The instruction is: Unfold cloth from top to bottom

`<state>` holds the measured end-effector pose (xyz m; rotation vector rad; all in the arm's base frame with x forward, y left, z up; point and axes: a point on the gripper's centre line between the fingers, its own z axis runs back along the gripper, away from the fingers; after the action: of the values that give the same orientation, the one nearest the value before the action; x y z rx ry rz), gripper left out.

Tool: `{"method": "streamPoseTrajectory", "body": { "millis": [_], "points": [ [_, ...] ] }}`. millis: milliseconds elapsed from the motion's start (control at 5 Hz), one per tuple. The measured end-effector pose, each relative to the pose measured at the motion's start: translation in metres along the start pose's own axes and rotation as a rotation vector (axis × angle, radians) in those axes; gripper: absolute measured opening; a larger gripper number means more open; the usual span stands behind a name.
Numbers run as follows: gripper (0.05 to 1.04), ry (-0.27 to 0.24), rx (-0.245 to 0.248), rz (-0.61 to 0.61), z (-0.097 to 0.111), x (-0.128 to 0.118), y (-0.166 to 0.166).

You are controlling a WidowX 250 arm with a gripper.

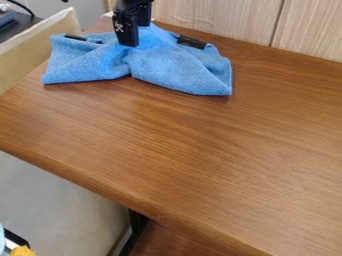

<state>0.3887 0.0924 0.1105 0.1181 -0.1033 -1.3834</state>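
A black gripper hangs at a rumpled blue cloth, which spreads to either side of it on a wooden table; it is parted, not clamped

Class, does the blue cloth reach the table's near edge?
No, the cloth lies bunched at the far side of the table, well back from that edge.

Cloth partly hid. behind gripper; arm cut @ top.
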Motion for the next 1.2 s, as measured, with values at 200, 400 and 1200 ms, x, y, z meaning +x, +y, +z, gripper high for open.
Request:
{"method": "streamPoseTrajectory", "body": {
  "millis": [200, 400, 1200],
  "points": [
    [0.691, 0.003, -0.029, -0.003, -0.0094, -0.0006, -0.0026],
    [0.384, 0.008, -0.042, -0.005, -0.0112, -0.0015, -0.0042],
    [0.059, -0.015, -0.044, -0.022, -0.0126, 0.0049, -0.0033]
  ]
}}
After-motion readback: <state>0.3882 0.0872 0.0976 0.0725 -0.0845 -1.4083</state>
